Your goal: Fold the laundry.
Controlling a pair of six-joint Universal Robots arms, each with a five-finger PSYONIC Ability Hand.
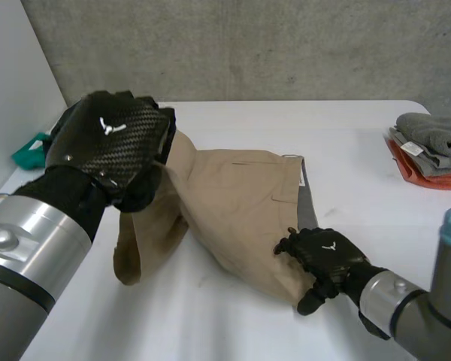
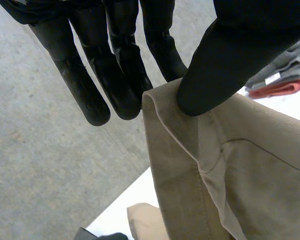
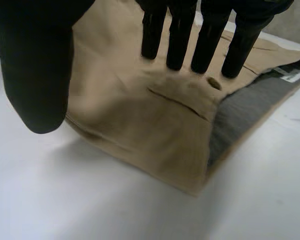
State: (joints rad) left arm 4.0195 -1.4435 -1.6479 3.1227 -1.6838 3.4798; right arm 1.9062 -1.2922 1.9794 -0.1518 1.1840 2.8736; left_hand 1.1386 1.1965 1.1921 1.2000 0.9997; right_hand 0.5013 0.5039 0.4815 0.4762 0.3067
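Tan trousers (image 1: 233, 203) lie on the white table (image 1: 210, 323), with one end lifted off it. My left hand (image 1: 113, 143) is raised at the far left and pinches the hem of that lifted end between thumb (image 2: 225, 65) and fingers (image 2: 125, 75); the cloth (image 2: 230, 175) hangs down from the grip. My right hand (image 1: 327, 256) rests at the near right corner of the trousers, by the waistband. Its fingers (image 3: 205, 40) are straight over the tan cloth (image 3: 140, 110) near a pocket slit, thumb held apart above the table. Grey lining (image 3: 240, 120) shows at the waistband edge.
A stack of folded cloths (image 1: 436, 150), grey over orange, sits at the table's right edge. A green cloth (image 1: 30, 150) lies off the far left side. A concrete wall stands behind the table.
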